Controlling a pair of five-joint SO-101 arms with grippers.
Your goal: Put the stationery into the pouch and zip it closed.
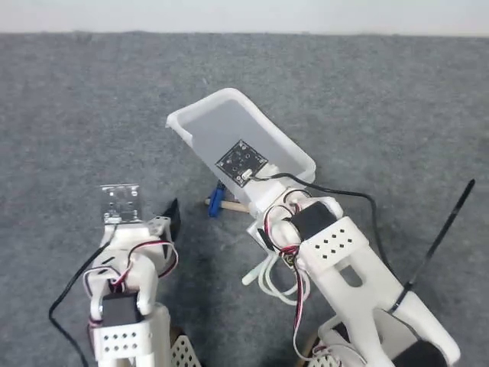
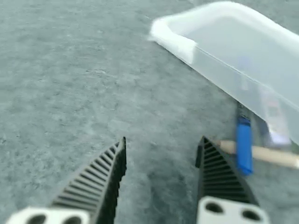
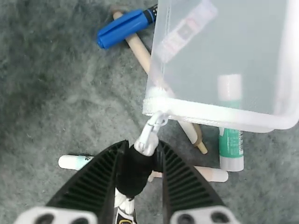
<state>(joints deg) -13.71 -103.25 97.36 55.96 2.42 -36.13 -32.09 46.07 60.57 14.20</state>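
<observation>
The translucent pouch (image 1: pixel 237 141) lies tilted in the middle of the grey carpet. My right gripper (image 3: pixel 142 149) is at the pouch (image 3: pixel 219 51) corner, shut on the black tab of its white zipper pull (image 3: pixel 149 133). A blue pen (image 3: pixel 126 28) crosses a wooden pencil (image 3: pixel 140 51) beside that corner. A green-and-white glue stick (image 3: pixel 231 151) sticks out from under the pouch edge, with a white pen (image 3: pixel 77 162) and a cream pencil (image 3: pixel 210 174) near the fingers. My left gripper (image 2: pixel 161 154) hangs open over bare carpet, short of the blue pen (image 2: pixel 244 144) and pouch (image 2: pixel 243 60).
Grey carpet (image 1: pixel 92 99) covers the whole surface, with open room to the left of and behind the pouch. A pale wall strip runs along the far edge. The right arm (image 1: pixel 336 245) and its black cable (image 1: pixel 344 195) stand over the stationery near the blue pen (image 1: pixel 216 202).
</observation>
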